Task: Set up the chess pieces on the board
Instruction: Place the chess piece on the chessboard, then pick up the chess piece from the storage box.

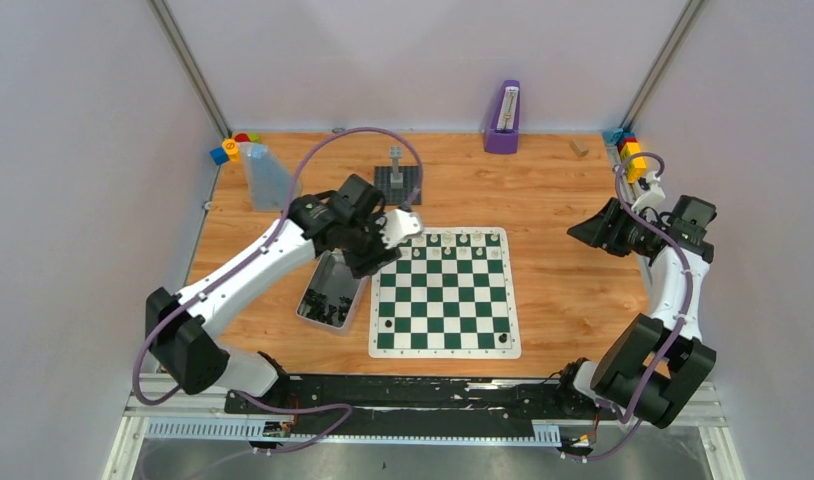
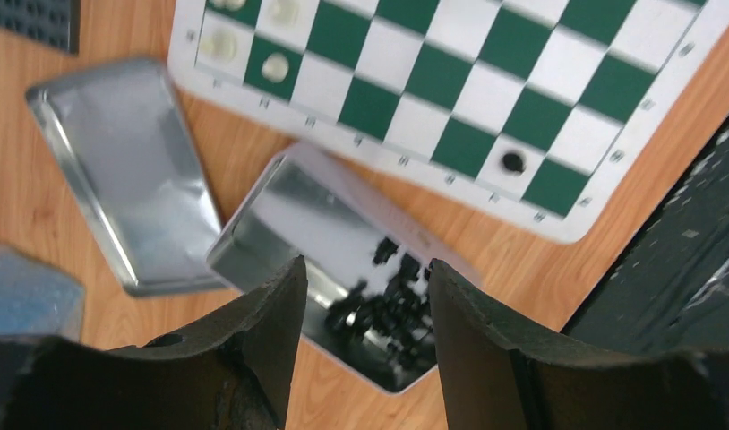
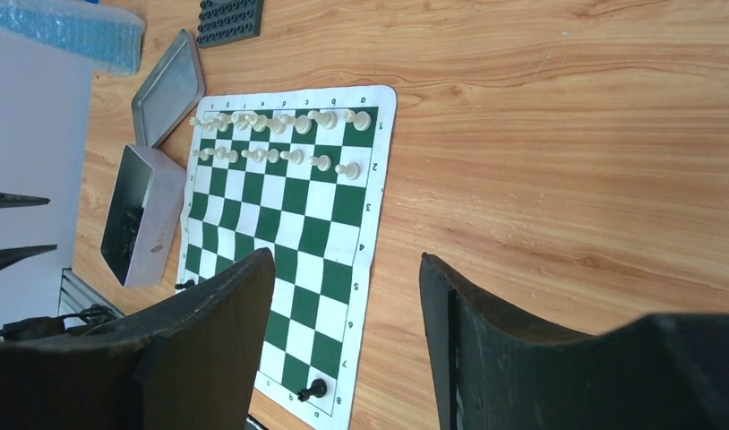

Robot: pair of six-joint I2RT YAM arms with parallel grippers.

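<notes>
The green-and-white board (image 1: 453,300) lies mid-table. Cream-white chess pieces (image 1: 453,240) fill its two far rows, and single black pieces stand at the near corners (image 1: 387,324), (image 1: 504,340). Left of the board, the silver tin (image 1: 305,300) holds several black pieces (image 2: 388,305). My left gripper (image 1: 371,262) hovers open and empty above the tin (image 2: 280,206), its fingertips (image 2: 289,278) framing the black heap. My right gripper (image 1: 583,232) is open and empty over bare wood, right of the board (image 3: 289,233). A black piece (image 3: 313,390) shows between its fingers.
The tin's lid (image 2: 119,170) lies flat beside the tin. A grey brick tower on a dark baseplate (image 1: 397,175) stands behind the board. A bluish clear container (image 1: 266,175), a purple object (image 1: 502,118), a small wooden block (image 1: 579,148) and coloured bricks (image 1: 628,150) line the far edge.
</notes>
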